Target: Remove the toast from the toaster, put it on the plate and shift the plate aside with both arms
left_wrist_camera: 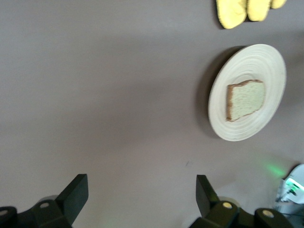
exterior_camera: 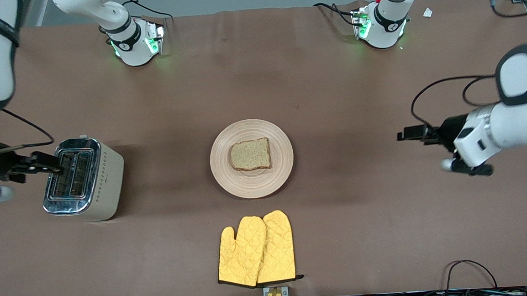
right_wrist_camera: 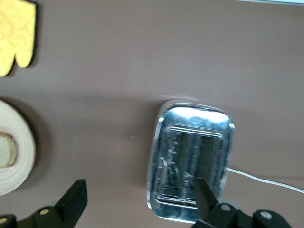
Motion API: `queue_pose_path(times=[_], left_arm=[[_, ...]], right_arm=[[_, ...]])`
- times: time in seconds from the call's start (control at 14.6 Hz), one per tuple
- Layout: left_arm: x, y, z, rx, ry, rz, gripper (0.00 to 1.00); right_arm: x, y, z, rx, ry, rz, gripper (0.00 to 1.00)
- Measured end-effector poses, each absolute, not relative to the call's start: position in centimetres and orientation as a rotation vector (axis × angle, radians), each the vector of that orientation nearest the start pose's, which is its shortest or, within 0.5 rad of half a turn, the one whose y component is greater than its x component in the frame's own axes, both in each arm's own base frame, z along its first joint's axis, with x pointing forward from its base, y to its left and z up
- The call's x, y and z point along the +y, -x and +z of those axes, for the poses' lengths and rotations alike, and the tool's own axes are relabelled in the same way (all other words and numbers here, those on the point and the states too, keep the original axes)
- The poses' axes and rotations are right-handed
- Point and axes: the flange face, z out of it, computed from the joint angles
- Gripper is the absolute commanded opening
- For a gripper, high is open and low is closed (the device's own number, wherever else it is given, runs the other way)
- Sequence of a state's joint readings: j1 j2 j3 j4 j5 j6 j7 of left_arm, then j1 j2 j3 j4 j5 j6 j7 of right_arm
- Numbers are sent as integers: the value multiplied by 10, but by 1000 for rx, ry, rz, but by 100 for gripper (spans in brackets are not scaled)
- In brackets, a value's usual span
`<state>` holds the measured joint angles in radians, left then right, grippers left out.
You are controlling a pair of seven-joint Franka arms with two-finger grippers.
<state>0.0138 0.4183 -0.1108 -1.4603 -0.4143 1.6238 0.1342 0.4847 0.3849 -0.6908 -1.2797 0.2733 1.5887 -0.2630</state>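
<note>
The toast [exterior_camera: 250, 154], a speckled light brown slice with a darker crust, lies flat on the round pale plate [exterior_camera: 253, 185] at mid-table. The left wrist view shows the toast [left_wrist_camera: 245, 100] on the plate [left_wrist_camera: 240, 130], well away from my left gripper [left_wrist_camera: 141, 190]. That left gripper [exterior_camera: 411, 133] hangs open and empty over bare table toward the left arm's end. My right gripper [exterior_camera: 47, 163] is open and empty over the toaster's edge. In the right wrist view the right gripper [right_wrist_camera: 140, 190] has one finger over the toaster [right_wrist_camera: 192, 161]; the plate [right_wrist_camera: 21, 152] shows at the frame's edge.
A chrome and cream two-slot toaster [exterior_camera: 82, 179] stands toward the right arm's end of the table, its slots empty. A pair of yellow oven mitts [exterior_camera: 256, 249] lies nearer to the front camera than the plate. Cables run along the table's front edge.
</note>
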Motion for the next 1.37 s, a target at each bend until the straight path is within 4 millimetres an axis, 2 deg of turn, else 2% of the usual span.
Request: queue_pose_path(times=[0.21, 0.34, 0.41, 0.55, 0.69, 0.82, 0.96, 1.17, 1.37], left_arm=[[-97, -666, 357, 439, 3764, 519, 100], [-90, -670, 308, 485, 3883, 562, 100], [-90, -671, 290, 475, 3928, 580, 100], [-104, -672, 268, 464, 3986, 572, 100], [-135, -670, 256, 498, 4019, 527, 100], [-167, -659, 239, 506, 4064, 454, 99], [-187, -643, 215, 478, 4116, 383, 95], [-208, -614, 180, 375, 4175, 339, 81], [-236, -595, 160, 365, 4175, 316, 71]], right_arm=[[-59, -633, 601, -83, 3138, -30, 100], [-71, -620, 615, -74, 3161, -11, 100], [-73, -616, 619, -73, 3159, 0, 100], [-72, -614, 620, -46, 3156, 9, 100], [-62, -615, 619, 14, 3156, 16, 100], [-50, -614, 618, 33, 3154, 30, 100], [-46, -614, 618, 39, 3154, 42, 100], [-57, -613, 618, 71, 3151, 39, 100], [-70, -615, 610, 83, 3124, 55, 100]])
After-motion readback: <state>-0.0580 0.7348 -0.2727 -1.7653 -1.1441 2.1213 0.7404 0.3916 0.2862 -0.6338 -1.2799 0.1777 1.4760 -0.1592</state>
